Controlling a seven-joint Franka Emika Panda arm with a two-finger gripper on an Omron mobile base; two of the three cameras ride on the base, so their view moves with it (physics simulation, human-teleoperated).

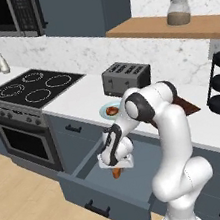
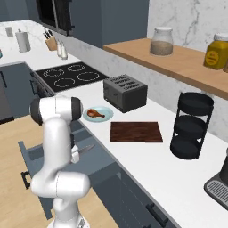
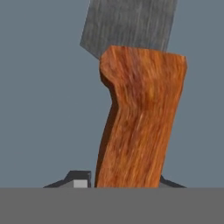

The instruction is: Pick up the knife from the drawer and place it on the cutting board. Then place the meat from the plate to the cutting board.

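Note:
My gripper (image 1: 116, 166) reaches down into the open slate-blue drawer (image 1: 96, 198). It is shut on the knife (image 3: 140, 122): the orange-brown handle stands between the two dark fingertips (image 3: 78, 179) and the grey blade points away from the hand. From the right, the blade (image 2: 87, 148) sticks out beside the gripper (image 2: 76, 156) over the drawer (image 2: 27, 156). On the counter behind, the pale plate (image 2: 107, 116) holds the brown meat (image 2: 95, 113). The dark cutting board (image 2: 136, 132) lies bare just right of it. The arm partly hides the plate (image 1: 104, 112), meat (image 1: 112, 111) and board (image 1: 188, 105).
A grey toaster (image 2: 124, 92) stands behind the plate. A black tiered rack (image 2: 191, 124) sits right of the board. The stove (image 1: 32, 88) is to the left of the drawer. A wooden shelf with jars (image 2: 162, 42) hangs over the counter.

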